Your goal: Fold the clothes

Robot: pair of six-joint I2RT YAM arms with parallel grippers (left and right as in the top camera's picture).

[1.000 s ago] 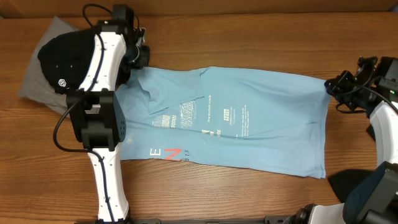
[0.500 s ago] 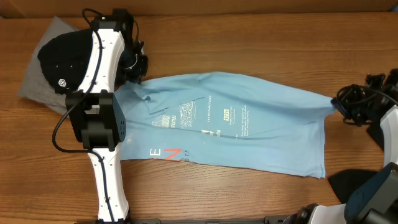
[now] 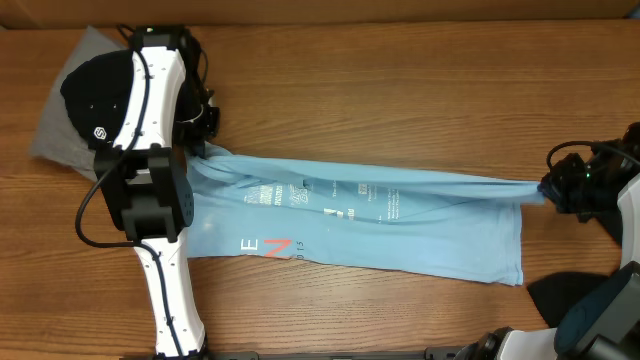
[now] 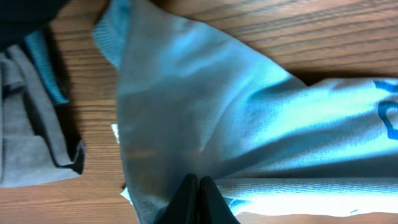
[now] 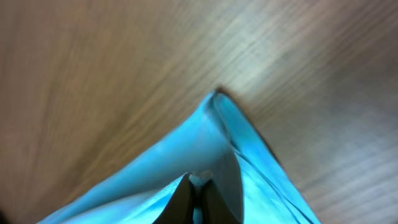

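Left claw (image 4: 198, 190): pinched tight on a bunch of the blue shirt (image 3: 380, 225) at its left end. Right claw (image 5: 196, 186): pinched tight on the shirt's far right corner, fabric peaking up from the fingers. The top edge of the shirt runs taut in a narrow band between my two claws; the lower part lies flat on the table (image 3: 400, 80), print up, red-white lettering near the lower left. Black shirt (image 3: 95, 85) sits on grey shirt (image 3: 50, 135) at the table's left end, beside my left arm.
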